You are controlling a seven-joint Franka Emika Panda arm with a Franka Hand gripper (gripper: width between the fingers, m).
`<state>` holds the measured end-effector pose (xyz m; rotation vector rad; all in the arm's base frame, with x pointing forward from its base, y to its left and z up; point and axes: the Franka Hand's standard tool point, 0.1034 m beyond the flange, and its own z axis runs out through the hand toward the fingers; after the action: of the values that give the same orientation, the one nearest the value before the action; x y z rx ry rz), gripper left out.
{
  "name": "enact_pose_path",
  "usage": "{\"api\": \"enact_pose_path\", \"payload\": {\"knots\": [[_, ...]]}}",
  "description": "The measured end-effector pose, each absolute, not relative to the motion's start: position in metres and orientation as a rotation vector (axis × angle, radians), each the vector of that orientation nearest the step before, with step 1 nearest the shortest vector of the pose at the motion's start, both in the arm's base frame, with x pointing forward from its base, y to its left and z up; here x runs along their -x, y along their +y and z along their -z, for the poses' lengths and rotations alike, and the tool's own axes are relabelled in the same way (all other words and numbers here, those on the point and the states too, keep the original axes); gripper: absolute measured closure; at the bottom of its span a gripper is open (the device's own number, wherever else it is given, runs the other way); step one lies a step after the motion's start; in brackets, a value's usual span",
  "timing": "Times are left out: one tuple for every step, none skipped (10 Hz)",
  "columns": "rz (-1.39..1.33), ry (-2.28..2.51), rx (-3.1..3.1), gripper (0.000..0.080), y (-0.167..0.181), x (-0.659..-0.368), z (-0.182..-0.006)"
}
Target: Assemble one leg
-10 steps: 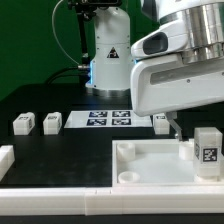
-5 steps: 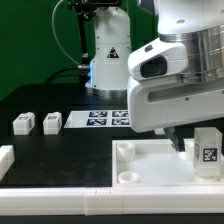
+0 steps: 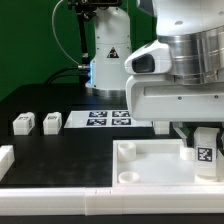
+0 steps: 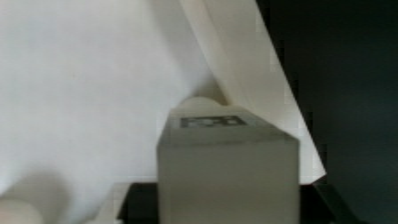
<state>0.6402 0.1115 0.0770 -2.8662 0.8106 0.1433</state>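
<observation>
A white leg (image 3: 206, 152) with a black-and-white tag stands upright at the near right corner of the large white tray (image 3: 150, 160). My gripper (image 3: 203, 133) is down over it from above, and the arm's big white body is just above the leg's top. In the wrist view the leg (image 4: 228, 165) fills the space between my dark finger pads (image 4: 143, 203), which touch both its sides; the gripper (image 4: 222, 208) is shut on it. The white tray surface (image 4: 89, 90) lies behind it.
Two more legs (image 3: 22, 123) (image 3: 51, 122) lie at the exterior view's left. The marker board (image 3: 105, 119) lies behind the tray. A white block (image 3: 5, 160) sits at the far left, and a white rail (image 3: 60, 196) runs along the front.
The arm has moved toward the exterior view's left and down, so the gripper now sits over the leg. The leg has barely shifted.
</observation>
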Motion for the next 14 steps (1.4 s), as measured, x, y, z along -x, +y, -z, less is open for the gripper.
{"api": "enact_pose_path", "payload": {"knots": [[-0.133, 1.118, 2.76, 0.0501, 0.111, -0.641, -0.076], [-0.111, 1.422, 2.619, 0.0501, 0.113, -0.64, -0.076], [-0.111, 1.698, 2.431, 0.0501, 0.113, -0.639, -0.076], [-0.13, 1.849, 2.304, 0.0501, 0.112, -0.639, -0.075], [-0.14, 1.931, 2.237, 0.0501, 0.113, -0.639, -0.076], [-0.139, 1.923, 2.245, 0.0501, 0.113, -0.639, -0.076], [-0.139, 1.91, 2.255, 0.0501, 0.113, -0.638, -0.075], [-0.123, 1.828, 2.316, 0.0393, 0.113, -0.639, -0.075], [-0.064, 1.625, 2.456, 0.0257, 0.114, -0.641, -0.074], [-0.028, 1.428, 2.589, 0.0183, 0.123, -0.643, -0.077], [-0.007, 1.258, 2.683, 0.0157, 0.13, -0.642, -0.079], [0.007, 1.095, 2.754, 0.0157, 0.127, -0.642, -0.077], [0.019, 0.966, 2.802, 0.0151, 0.126, -0.642, -0.077], [0.037, 0.758, 2.881, 0.0151, 0.123, -0.641, -0.076]]}}
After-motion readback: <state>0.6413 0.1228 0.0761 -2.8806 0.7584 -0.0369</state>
